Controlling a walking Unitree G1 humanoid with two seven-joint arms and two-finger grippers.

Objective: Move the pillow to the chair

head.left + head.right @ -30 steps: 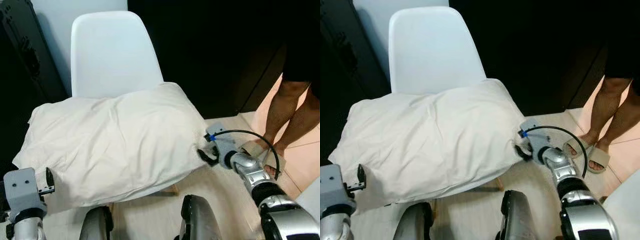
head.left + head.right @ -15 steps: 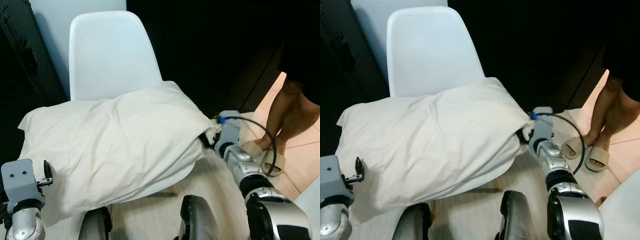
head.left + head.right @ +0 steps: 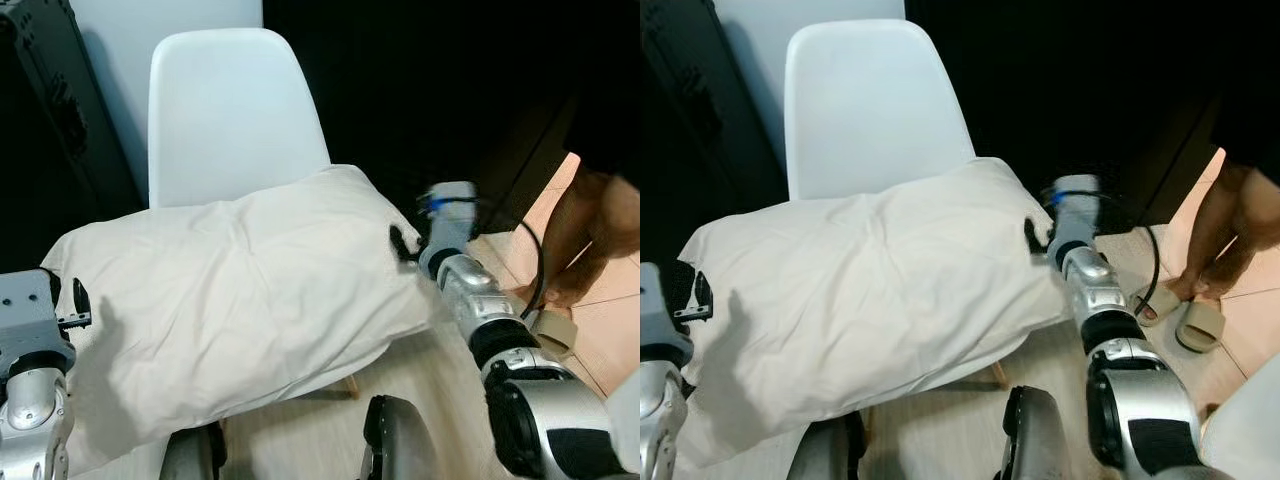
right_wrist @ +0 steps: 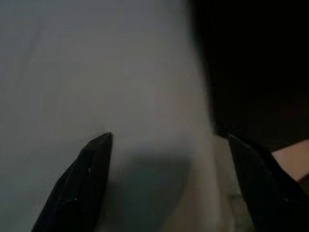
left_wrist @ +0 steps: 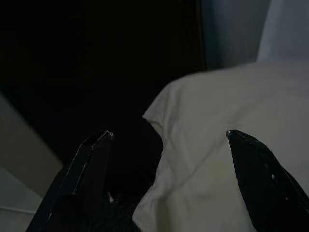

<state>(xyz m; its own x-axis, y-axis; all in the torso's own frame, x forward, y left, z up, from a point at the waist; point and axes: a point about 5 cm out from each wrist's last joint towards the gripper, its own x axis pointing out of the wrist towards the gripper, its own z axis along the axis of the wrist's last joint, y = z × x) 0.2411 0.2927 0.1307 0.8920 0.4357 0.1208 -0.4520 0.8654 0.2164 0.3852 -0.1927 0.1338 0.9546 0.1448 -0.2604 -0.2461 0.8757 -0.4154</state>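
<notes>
Most of the job is looking done, as the pillow [image 3: 240,300] is lying across the seat of the white chair [image 3: 232,115], overhanging its front, while the left gripper [image 5: 169,140] and right gripper [image 4: 164,145] are flanking it with fingers spread, gripping nothing.

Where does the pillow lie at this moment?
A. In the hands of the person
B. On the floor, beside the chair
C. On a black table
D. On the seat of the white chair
D: the pillow lies across the seat of the white chair, in front of its backrest, overhanging the seat on both sides.
</notes>
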